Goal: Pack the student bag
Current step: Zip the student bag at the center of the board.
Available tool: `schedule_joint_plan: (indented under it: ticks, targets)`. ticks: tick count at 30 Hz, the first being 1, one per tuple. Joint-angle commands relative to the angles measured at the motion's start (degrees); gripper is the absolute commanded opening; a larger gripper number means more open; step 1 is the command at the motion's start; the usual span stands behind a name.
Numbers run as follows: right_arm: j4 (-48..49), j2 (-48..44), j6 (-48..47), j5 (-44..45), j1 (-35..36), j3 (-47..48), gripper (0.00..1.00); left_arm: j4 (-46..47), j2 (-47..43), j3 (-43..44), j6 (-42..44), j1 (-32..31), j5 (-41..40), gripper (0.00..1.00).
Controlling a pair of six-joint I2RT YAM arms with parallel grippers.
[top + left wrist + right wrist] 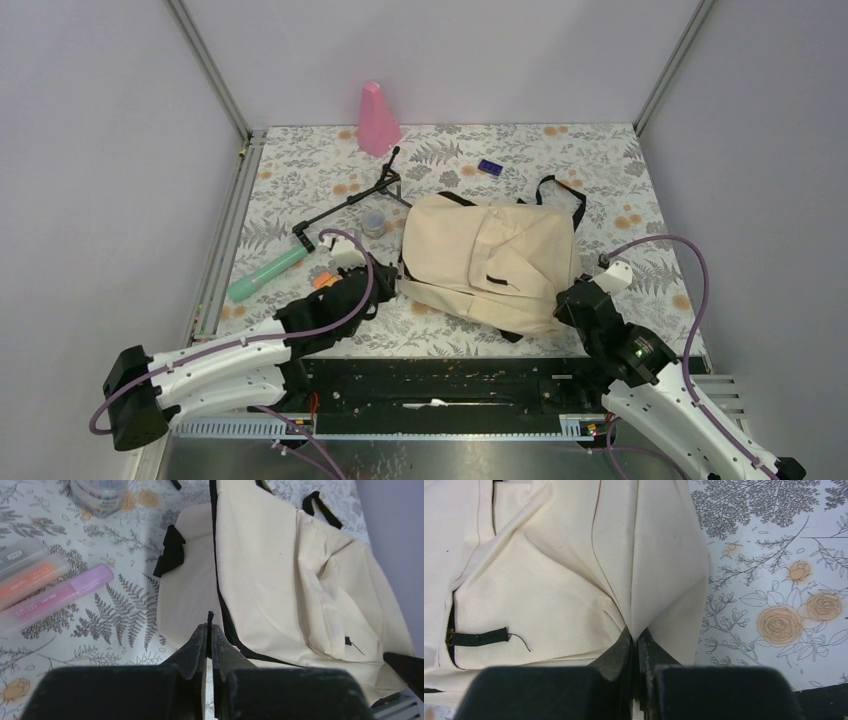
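Bag (490, 260) lies flat at the middle of the worktop (620, 160), front side up; whether its zip is open at all I cannot tell. At the bag's left edge the left pincer (210, 627) is clenched on a thin black strip that stands up between its fingertips. As it sits right by the black zip line (216, 555), I take it for the zip tab (210, 616), though it is too slim to be sure. At the bag's lower right corner the right pincer (636, 635) is clenched on a pinched fold (634, 580) of cream cloth, drawn into a ridge running up the frame.

The step in hand looks like opening the bag: one arm anchors and the other draws the zip. To do it well, the right grip should hold the cloth taut without dragging the bag. The left should pull along the zip line, not away from it, so the tab does not slip from so thin a hold. The markers (55, 595) and jar (97, 495) lie at the upper left of the left wrist view, near the bag but apart from it.
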Motion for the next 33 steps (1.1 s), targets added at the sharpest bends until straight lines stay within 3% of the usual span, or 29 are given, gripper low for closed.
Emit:
schedule_joint_plan:
  ticks: [1,4,5,6,8,9,10,12,15,22,26,33]
  targets:
    - [-0.7,0.1,1.0,10.5,-0.6,1.8,0.0,9.3,-5.1,-3.0,12.2,5.1,-1.2,0.0]
    - [-0.3,-0.4,-0.9,9.8,-0.6,2.8,0.0,14.4,-4.8,-3.4,15.8,7.3,5.2,0.0]
    - [0.0,-0.7,-2.1,9.4,-0.5,3.2,0.07,15.8,-4.3,-3.3,16.7,7.6,7.1,0.0]
    - [0.3,-1.1,-3.6,9.0,-0.6,3.6,0.18,17.1,-3.8,-3.1,17.6,7.8,9.6,0.0]
    - [0.4,-1.7,-6.6,8.1,-0.6,4.7,0.59,18.5,-2.7,-2.3,18.6,7.9,12.5,0.0]
    - [0.4,-2.0,-8.3,7.6,-0.6,5.5,0.75,19.3,-2.2,-2.0,19.2,7.9,14.0,0.0]
    - [0.4,-2.0,-10.0,7.1,-0.6,6.3,0.88,19.9,-1.8,-1.5,19.5,7.9,15.6,0.0]
    - [0.4,-1.5,-13.8,5.6,-0.7,8.2,0.99,20.7,-1.1,-0.7,19.9,7.9,18.4,0.0]
    - [3.5,0.7,-21.5,-1.8,-0.6,10.6,1.0,21.5,-0.3,0.3,20.5,7.9,22.4,0.0]
    - [22.5,13.3,-32.1,-35.0,1.1,11.0,0.96,22.5,0.5,1.7,22.0,8.0,29.8,0.0]
    - [32.2,22.2,-38.6,-33.9,12.5,12.0,0.95,20.3,0.9,3.1,21.5,7.9,30.6,0.0]
    - [52.7,32.4,-42.8,-35.7,19.4,9.2,0.92,17.3,-0.3,4.3,21.1,7.9,30.1,0.0]
